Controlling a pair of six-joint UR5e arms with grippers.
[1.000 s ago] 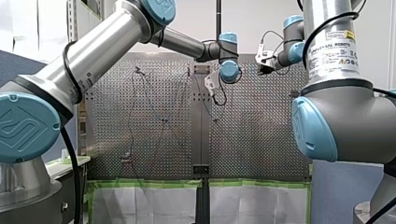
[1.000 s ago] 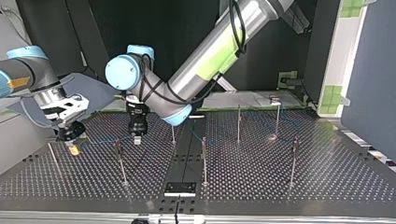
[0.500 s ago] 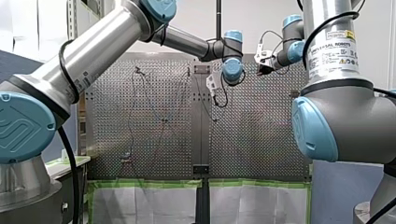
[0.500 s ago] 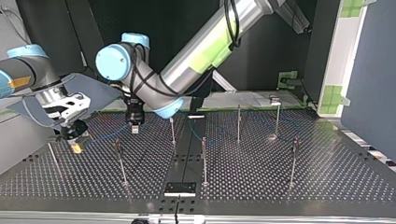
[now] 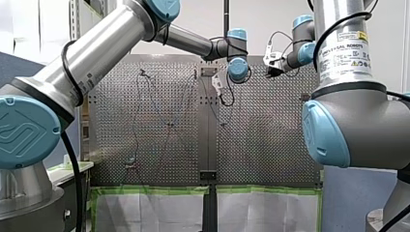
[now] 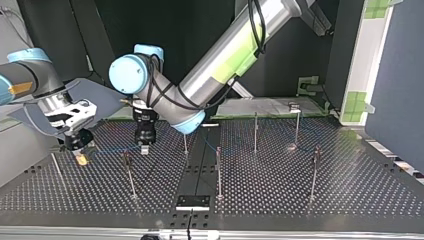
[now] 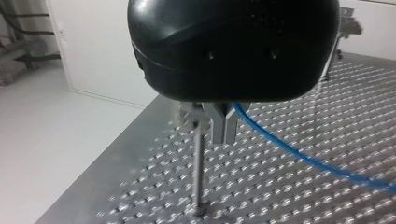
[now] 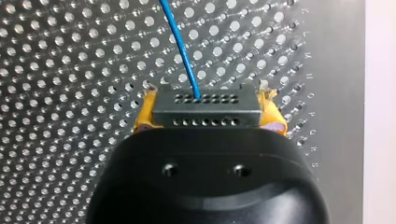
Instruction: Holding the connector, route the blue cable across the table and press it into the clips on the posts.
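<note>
At the top view's left: right jaws pinching the dark connector between yellow pads, low over the tabletop. From there, blue cable strung rightward, clear of the surface, to the left jaws, left of centre. Left jaws pressed together on that cable, metal fingers just beside a thin post; cable not seated in any clip, as far as visible.

Risks, as judgement only: too much pull between the two grips dragging the connector out of the pads or bending the slim post; a press slightly off line sliding the cable past the clip; slack snagging a neighbouring post.

Count: two arms, two sets of jaws, one connector, one blue cable, seven posts across the top view; clips too small to count.
</note>
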